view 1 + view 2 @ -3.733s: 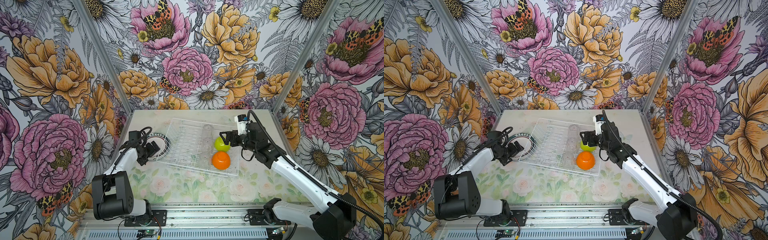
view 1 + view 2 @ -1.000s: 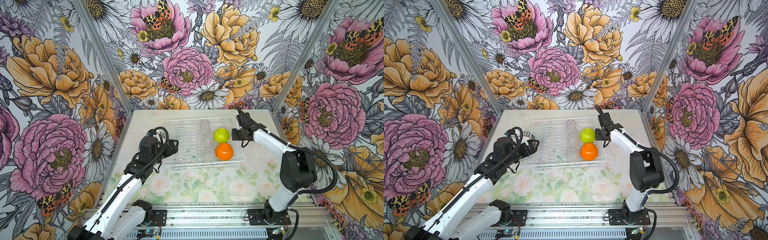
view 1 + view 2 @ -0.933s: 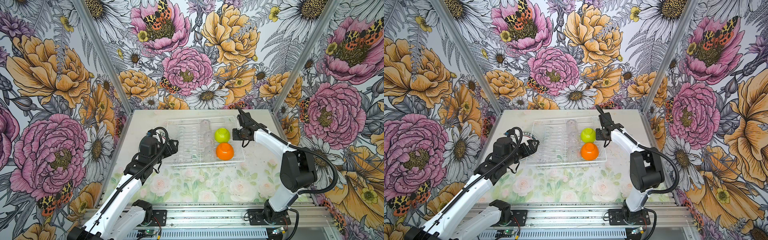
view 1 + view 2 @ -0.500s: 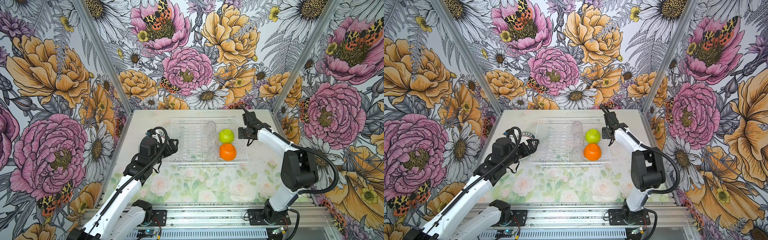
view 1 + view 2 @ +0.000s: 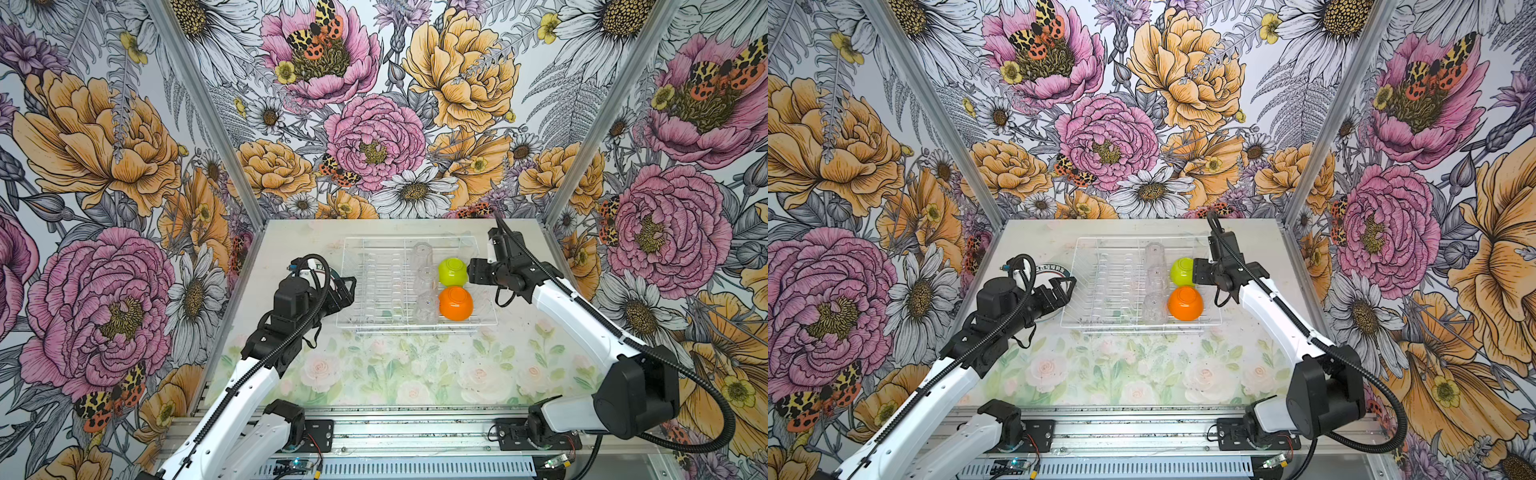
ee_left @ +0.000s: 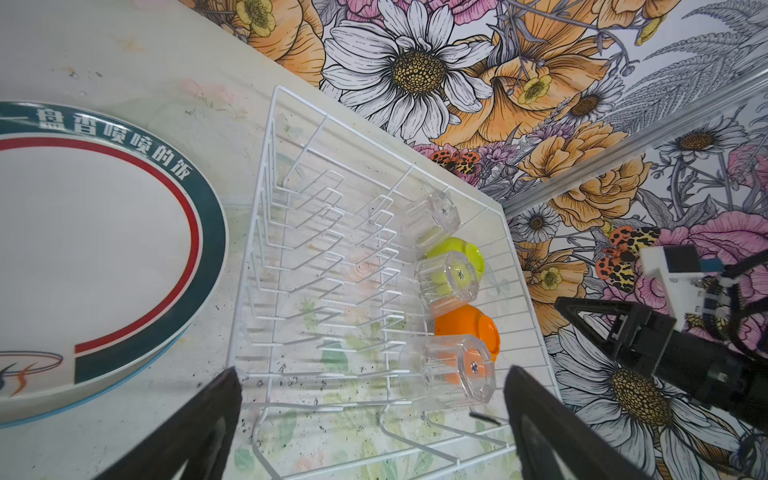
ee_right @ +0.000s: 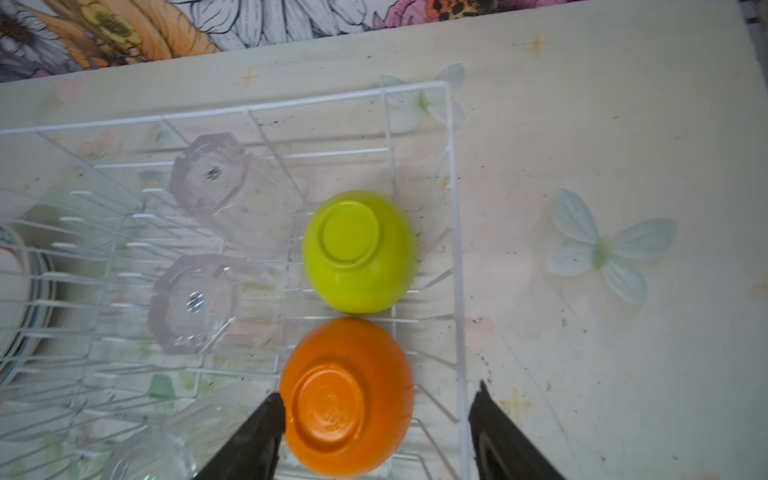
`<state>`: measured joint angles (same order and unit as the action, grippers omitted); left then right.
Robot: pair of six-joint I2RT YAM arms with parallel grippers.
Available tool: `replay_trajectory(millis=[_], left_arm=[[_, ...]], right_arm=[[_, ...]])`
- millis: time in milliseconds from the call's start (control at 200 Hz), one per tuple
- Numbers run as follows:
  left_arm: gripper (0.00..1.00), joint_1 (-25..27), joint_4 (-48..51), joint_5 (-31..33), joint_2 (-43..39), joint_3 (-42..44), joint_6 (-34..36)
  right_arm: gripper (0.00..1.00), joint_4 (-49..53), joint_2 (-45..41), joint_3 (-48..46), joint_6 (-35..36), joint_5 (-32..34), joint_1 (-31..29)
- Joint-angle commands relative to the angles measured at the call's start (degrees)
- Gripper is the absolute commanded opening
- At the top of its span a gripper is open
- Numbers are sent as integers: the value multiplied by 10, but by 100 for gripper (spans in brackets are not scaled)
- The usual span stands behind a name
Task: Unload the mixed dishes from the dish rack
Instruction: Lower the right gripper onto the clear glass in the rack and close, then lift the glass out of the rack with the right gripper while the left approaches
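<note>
The left arm [image 5: 286, 328] stretches forward, left gripper [image 5: 348, 283] wide apart and empty at the rack's [image 5: 415, 329] left edge. The right arm [image 5: 573, 311] angles in from the right, right gripper [image 5: 470, 271] parted and empty beside the green bowl [image 5: 452, 271], which sits in the rack with the orange bowl [image 5: 456, 303] and tumblers [image 5: 424, 274].

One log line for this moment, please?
rack: three cups, green bowl, orange bowl; plate: beside rack; left claw: open; right claw: open, empty
</note>
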<state>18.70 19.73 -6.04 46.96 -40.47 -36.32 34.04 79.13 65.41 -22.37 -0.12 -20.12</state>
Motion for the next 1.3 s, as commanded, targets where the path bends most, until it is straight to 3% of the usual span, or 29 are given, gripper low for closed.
replay_trajectory(millis=[0, 240, 535, 986, 1126, 1296], left_arm=[[99, 6, -30, -25, -6, -9, -9], [99, 7, -71, -60, -1, -16, -6], [99, 7, -88, -108, 24, -36, 34], [99, -15, -155, -151, 92, -9, -11], [99, -22, -164, -152, 102, -4, -20], [99, -25, -166, -150, 111, -6, -23]], right_arm=[[75, 0, -12, -7, -46, -46, -65], [79, 0, 43, 21, -76, -16, -164], [84, 29, 112, 50, -93, 21, -187], [83, 48, 187, 79, -90, 28, -191], [78, 52, 198, 86, -87, 35, -190], [60, 51, 199, 100, -85, 6, -180]])
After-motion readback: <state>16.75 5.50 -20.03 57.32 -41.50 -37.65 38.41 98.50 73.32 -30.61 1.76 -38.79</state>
